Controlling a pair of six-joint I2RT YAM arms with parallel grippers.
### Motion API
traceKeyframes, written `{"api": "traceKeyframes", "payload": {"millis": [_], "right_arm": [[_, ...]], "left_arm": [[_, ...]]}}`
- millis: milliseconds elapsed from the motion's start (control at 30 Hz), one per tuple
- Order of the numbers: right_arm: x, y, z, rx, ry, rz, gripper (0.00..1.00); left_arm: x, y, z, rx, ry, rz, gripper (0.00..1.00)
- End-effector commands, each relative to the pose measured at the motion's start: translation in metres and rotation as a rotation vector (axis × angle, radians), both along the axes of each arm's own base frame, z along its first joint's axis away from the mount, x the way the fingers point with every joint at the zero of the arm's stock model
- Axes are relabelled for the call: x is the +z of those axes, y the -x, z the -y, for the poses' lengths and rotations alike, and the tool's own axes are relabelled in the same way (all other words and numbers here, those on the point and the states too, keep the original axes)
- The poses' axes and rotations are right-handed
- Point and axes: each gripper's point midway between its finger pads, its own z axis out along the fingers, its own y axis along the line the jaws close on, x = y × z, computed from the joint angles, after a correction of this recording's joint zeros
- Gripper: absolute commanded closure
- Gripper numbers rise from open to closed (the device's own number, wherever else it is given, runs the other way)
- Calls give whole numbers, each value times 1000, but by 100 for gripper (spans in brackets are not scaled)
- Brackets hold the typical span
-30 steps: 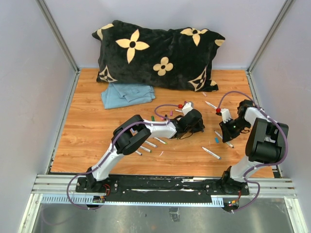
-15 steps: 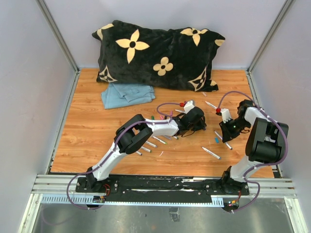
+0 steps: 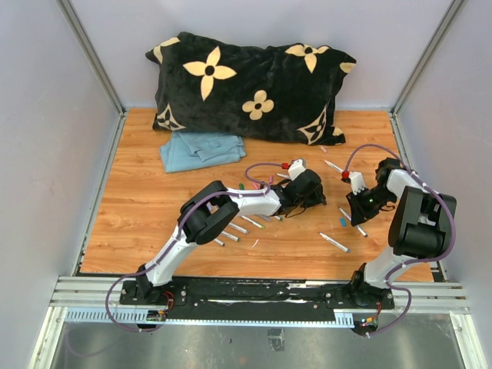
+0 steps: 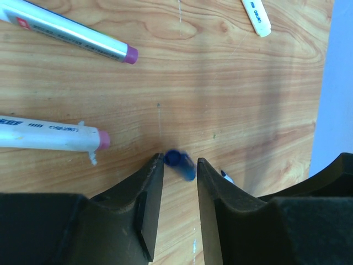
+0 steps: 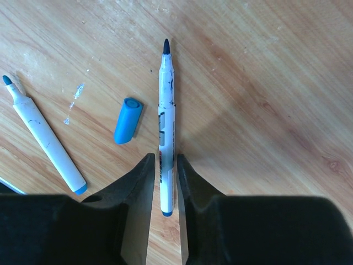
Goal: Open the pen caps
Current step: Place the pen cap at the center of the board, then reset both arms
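Left gripper (image 4: 180, 161) is low over the wooden table (image 3: 138, 207), mid-table, its jaws standing apart. A dark blue cap (image 4: 181, 165) sits askew between the fingertips, blurred, and the gap is wider than the cap's girth, so nothing looks pinched. Ahead of it lie two white pens with pink ends, one (image 4: 71, 38) farther off and one (image 4: 49, 135) nearer, plus another white barrel (image 4: 256, 16) off to the far right. Right gripper (image 5: 165, 160) is also down at the table on the right side. Its jaws are drawn in close on either side of the rear of an uncapped pen (image 5: 166, 110), whose dark tip points away. Cannot tell whether they press the barrel or merely flank it. A light blue cap (image 5: 128, 120) lies loose just left of that pen, apart from it. Farther left is a second uncapped pen (image 5: 47, 138). In the top view a green cap (image 3: 241, 187) rests by the left forearm. More pens (image 3: 234, 228) are strewn beside that arm. A black flowered pillow (image 3: 246, 84) and a folded blue cloth (image 3: 201, 148) are at the back.
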Motion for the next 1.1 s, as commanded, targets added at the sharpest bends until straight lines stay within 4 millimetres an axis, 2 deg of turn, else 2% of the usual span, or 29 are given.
{"api": "traceKeyframes", "payload": {"millis": [0,67,133,333,467,500,633,700,833,900,967,1033,1067], "right_arm": [[1,-3,2,-7,-17,8,76],[3,-3,2,-6,-16,13,75],[5,-4,2,-7,-14,20,74],[12,-6,3,-5,-7,45,72],[22,-8,4,-2,2,74,71],[25,-9,4,0,5,84,70],[43,-13,6,1,22,145,68],[55,-15,6,4,30,176,67],[84,-19,5,4,37,265,64],[105,-23,2,8,34,332,61],[126,-25,-1,15,32,408,57],[148,-27,-6,23,25,487,50],[159,-29,-8,28,20,527,45]], "left_arm": [[-3,5,-22,14,-96,20,63],[8,7,-22,2,-82,38,61],[22,10,-21,-9,-71,71,53],[64,18,-28,-28,-49,149,50],[89,35,-35,-97,4,178,49],[104,39,-35,-123,36,203,49],[133,60,-57,-214,77,318,48],[154,70,-74,-259,75,407,45],[165,87,-119,-344,14,535,40],[162,90,-150,-356,-32,570,29],[164,89,-184,-330,-68,598,24],[169,82,-220,-279,-93,619,12],[171,73,-242,-239,-107,626,10]]}}
